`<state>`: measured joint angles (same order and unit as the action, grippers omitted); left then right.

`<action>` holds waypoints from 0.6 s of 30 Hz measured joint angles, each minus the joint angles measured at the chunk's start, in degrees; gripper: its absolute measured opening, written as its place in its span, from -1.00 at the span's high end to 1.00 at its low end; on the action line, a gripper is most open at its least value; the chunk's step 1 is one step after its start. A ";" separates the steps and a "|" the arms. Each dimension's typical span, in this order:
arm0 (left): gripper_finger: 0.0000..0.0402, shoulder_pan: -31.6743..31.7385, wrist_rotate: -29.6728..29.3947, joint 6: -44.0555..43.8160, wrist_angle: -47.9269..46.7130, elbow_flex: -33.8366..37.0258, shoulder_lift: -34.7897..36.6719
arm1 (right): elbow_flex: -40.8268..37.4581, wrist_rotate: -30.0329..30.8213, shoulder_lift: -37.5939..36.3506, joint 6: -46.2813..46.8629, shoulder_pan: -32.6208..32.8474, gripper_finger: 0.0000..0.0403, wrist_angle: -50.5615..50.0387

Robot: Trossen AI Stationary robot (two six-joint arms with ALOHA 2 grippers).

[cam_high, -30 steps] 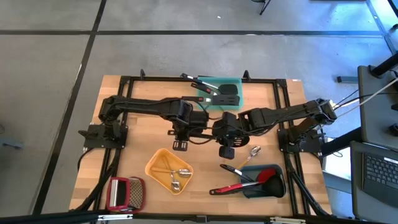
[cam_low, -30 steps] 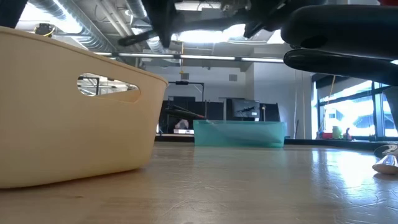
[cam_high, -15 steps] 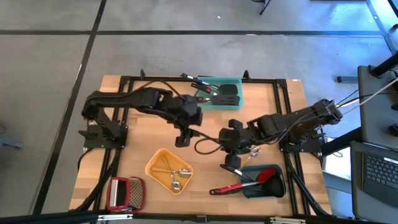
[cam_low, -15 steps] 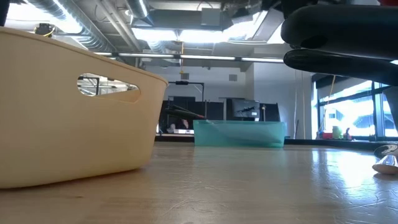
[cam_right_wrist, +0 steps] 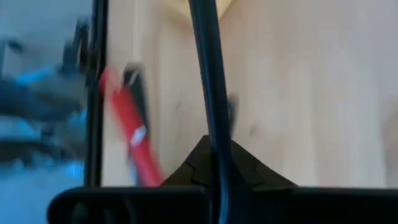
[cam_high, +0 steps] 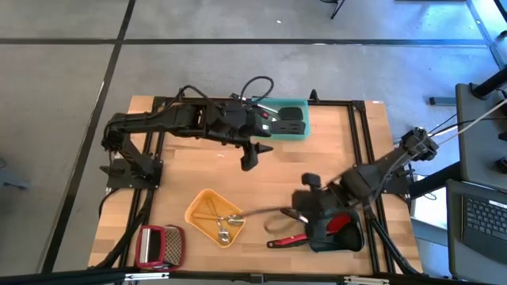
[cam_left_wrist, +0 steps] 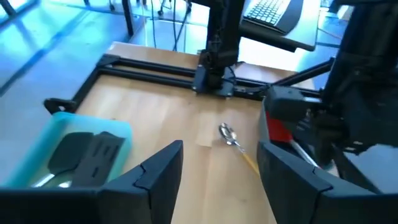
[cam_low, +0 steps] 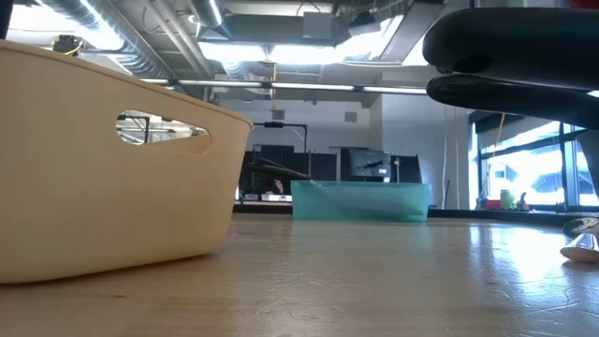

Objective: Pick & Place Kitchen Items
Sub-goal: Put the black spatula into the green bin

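My right gripper (cam_high: 299,212) is shut on a thin black utensil (cam_high: 261,212) beside the grey-blue tray (cam_high: 348,241). That tray holds a red spoon (cam_high: 287,239) and black utensils. My left gripper (cam_high: 249,162) is open and empty, above the table just in front of the teal tray (cam_high: 295,133), in which black spatulas (cam_high: 289,125) lie. Its wrist view shows the open fingers (cam_left_wrist: 163,167) and a small metal spoon (cam_left_wrist: 229,134) lying on the table. The yellow tray (cam_high: 198,207) holds small metal spoons (cam_high: 230,220). My right gripper pinches the black utensil's thin handle (cam_right_wrist: 217,140) between its two fingers, which lie along the handle. The handle runs out past the fingertips toward the yellow tray (cam_right_wrist: 205,5), roughly level. Its free end (cam_high: 240,214) is at that tray's right rim; whether it rests there does not show.
A red-framed grater (cam_high: 161,245) lies at the near left corner. In the low view the yellow tray's wall (cam_low: 103,159) fills the left, the teal tray (cam_low: 360,201) stands far back and a metal spoon (cam_low: 580,245) lies at the right. Bare wood lies between the trays.
My left gripper has gone from the table's middle toward the far edge, up to the teal tray. My right gripper has gone toward the near edge, from the middle to the grey-blue tray. The black utensil now points toward the yellow tray.
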<state>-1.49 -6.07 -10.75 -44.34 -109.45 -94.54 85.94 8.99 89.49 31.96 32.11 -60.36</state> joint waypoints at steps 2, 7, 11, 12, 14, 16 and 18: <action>0.00 -0.07 -0.21 -1.00 -0.05 0.00 -0.02 | -1.02 0.75 -0.32 2.77 1.78 0.94 -0.10; 0.00 -0.60 -1.44 -3.10 0.02 0.00 -0.02 | -8.69 4.90 -4.51 13.64 6.21 0.94 7.24; 0.00 -0.62 -3.49 -4.06 0.46 0.00 -0.02 | -16.15 8.64 -8.96 20.02 9.95 0.94 13.93; 0.00 -0.62 -3.52 -4.48 0.66 0.00 -0.02 | -17.93 9.48 -9.91 21.28 10.68 0.94 14.47; 0.00 -0.39 -3.65 -5.19 0.95 0.00 -0.02 | -20.80 11.23 -10.71 23.67 12.26 0.94 15.39; 0.00 0.09 -4.27 -6.13 0.90 0.00 -0.02 | -23.52 12.12 -10.96 25.24 14.22 0.94 14.03; 0.00 0.64 -4.61 -7.48 0.91 0.24 -0.02 | -26.28 12.22 -10.99 26.40 15.75 0.94 15.01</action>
<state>-0.85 -10.68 -18.23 -43.43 -109.21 -94.56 59.66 21.20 78.50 58.37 47.87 -45.35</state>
